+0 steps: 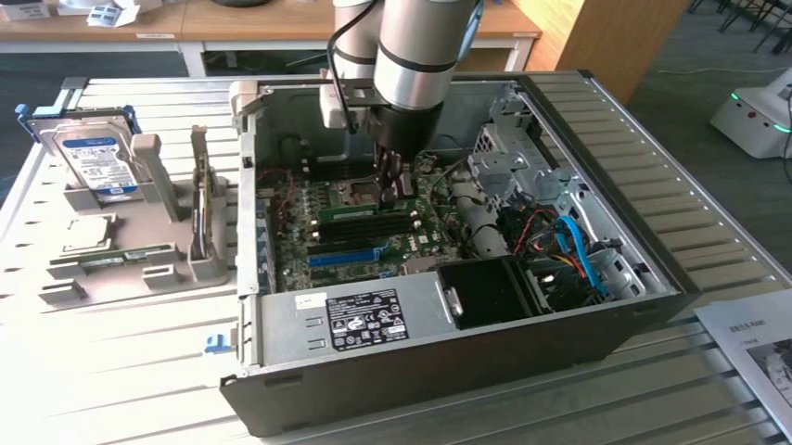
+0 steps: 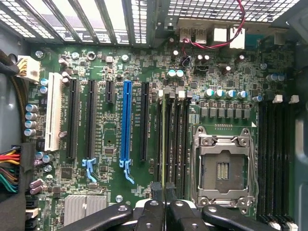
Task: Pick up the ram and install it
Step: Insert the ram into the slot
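A pale slatted surface [image 1: 124,352] carries an open computer case [image 1: 409,371], with a blue-labelled hard drive [image 1: 99,158] propped in a grey holder [image 1: 148,250] at the exterior view's left. The arm [image 1: 421,46] reaches down into the case, its gripper [image 1: 396,185] low over the motherboard [image 2: 115,62]. In the wrist view the gripper [image 2: 163,190] is closed on the ram [image 2: 163,139], seen edge-on as a thin green strip along the black memory slots [image 2: 180,139], between the blue slot [image 2: 126,120] and the processor socket [image 2: 222,168]. Whether it is seated I cannot tell.
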Action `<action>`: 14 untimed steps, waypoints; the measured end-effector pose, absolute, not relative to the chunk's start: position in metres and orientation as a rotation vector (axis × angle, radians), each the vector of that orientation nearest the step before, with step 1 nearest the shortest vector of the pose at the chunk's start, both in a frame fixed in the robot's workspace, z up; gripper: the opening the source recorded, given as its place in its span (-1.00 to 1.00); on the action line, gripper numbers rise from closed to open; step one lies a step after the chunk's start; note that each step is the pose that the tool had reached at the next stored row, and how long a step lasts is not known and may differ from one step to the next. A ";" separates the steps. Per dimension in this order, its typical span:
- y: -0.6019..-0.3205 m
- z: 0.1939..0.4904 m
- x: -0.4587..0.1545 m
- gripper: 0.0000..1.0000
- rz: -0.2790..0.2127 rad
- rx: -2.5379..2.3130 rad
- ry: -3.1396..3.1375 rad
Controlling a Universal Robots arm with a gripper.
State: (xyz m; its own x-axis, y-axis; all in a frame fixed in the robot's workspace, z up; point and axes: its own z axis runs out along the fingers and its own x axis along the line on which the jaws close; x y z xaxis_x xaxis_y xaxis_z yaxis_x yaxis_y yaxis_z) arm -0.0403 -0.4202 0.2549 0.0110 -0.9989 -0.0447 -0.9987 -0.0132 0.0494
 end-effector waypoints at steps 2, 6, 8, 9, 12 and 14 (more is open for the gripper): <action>-0.420 0.255 -0.040 -0.76 -0.104 2.231 -2.204; -0.420 0.255 -0.040 -0.76 -0.104 2.230 -2.205; -0.420 0.255 -0.040 -0.76 -0.104 2.227 -2.208; -0.420 0.255 -0.040 -0.76 -0.104 2.226 -2.209; -0.420 0.255 -0.039 -0.76 -0.104 2.223 -2.213; -0.420 0.255 -0.038 -0.76 -0.104 2.221 -2.214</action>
State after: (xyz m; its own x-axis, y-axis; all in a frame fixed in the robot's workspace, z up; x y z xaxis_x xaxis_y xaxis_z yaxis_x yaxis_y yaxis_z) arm -0.0380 -0.4203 0.2547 0.0020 -0.9990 -0.0447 -0.9988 -0.0042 0.0493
